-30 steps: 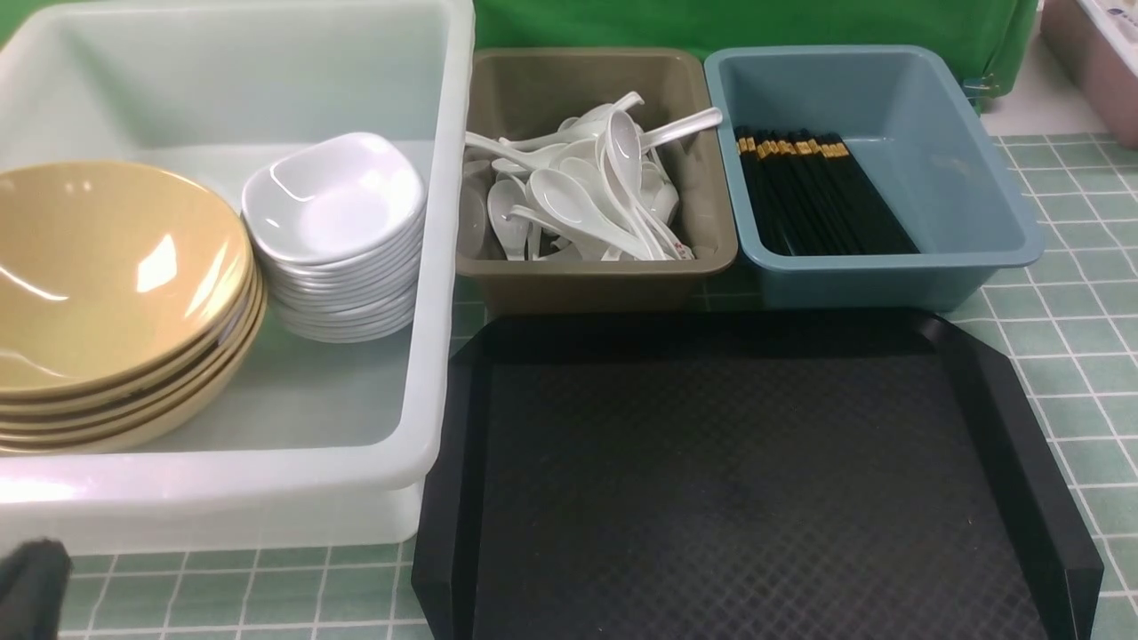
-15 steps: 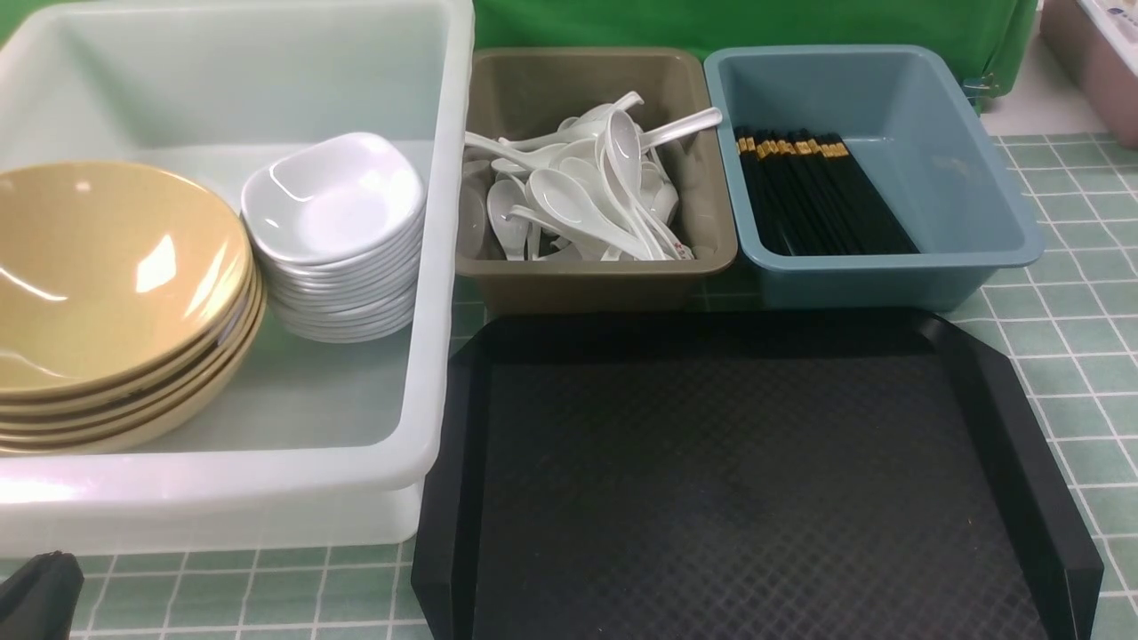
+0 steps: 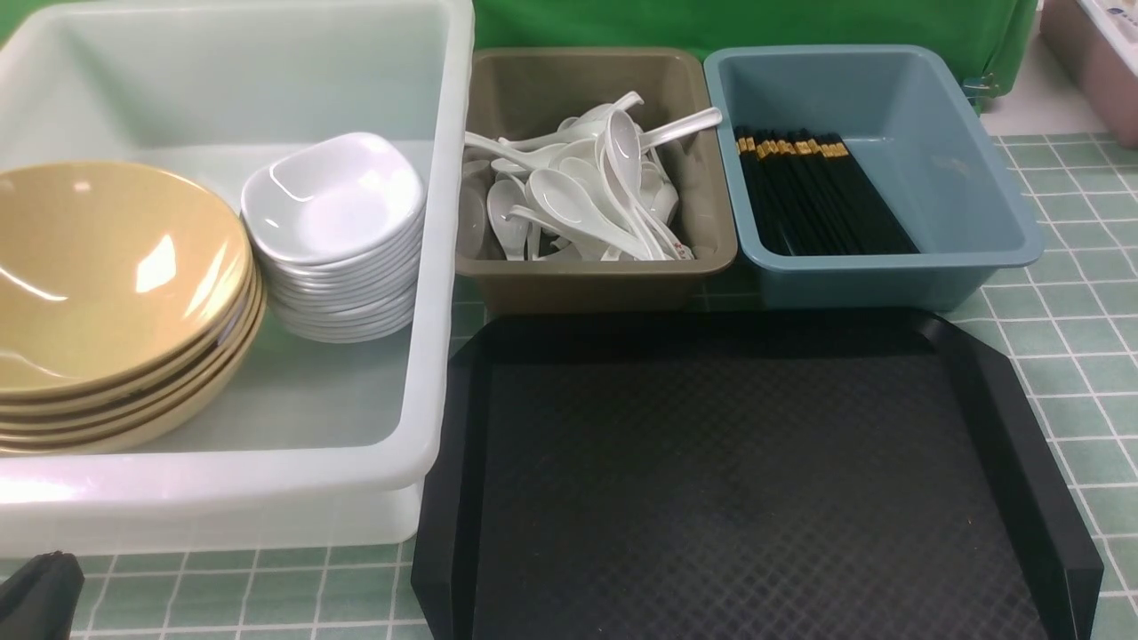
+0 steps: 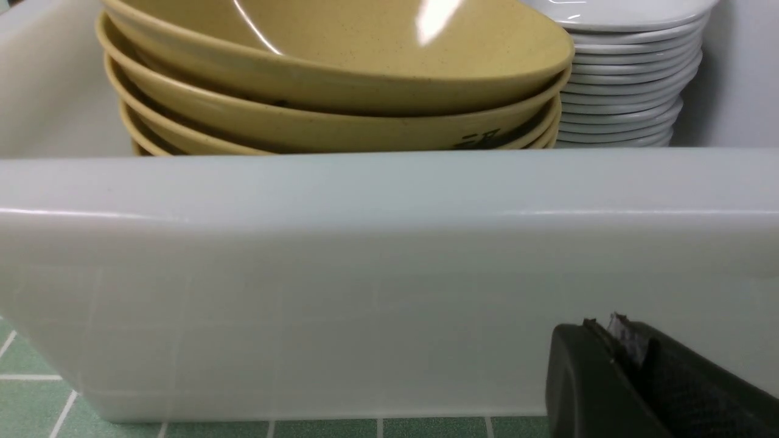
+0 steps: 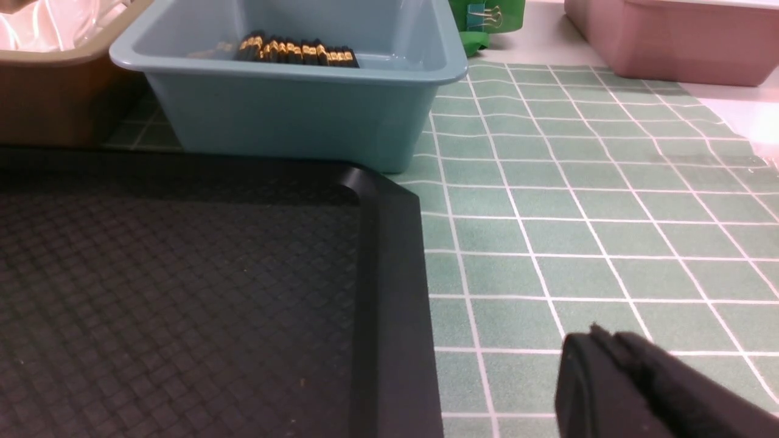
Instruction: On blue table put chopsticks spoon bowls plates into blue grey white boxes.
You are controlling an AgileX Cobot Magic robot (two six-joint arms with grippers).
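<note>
I see tan bowls (image 3: 107,284) and white plates (image 3: 333,231) stacked in the white tub (image 3: 436,293); spoons (image 3: 578,191) fill the grey box (image 3: 596,276); chopsticks (image 3: 818,196) lie in the blue box (image 3: 960,178); black tray (image 3: 747,480) on the tiled counter (image 3: 1076,347); left hand (image 4: 614,347) closed, holding nothing, beside the tub; right hand (image 5: 608,347) closed, holding nothing, over the tiles beside the tray.

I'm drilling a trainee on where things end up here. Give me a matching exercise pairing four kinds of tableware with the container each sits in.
Things:
1. chopsticks
2. spoons
3. bowls
4. plates

Places:
A. grey box
B. white tub, beside the black tray
C. white tub, far from the tray
D. blue box

Pairs: 1-D, 2-A, 3-C, 4-B
</note>
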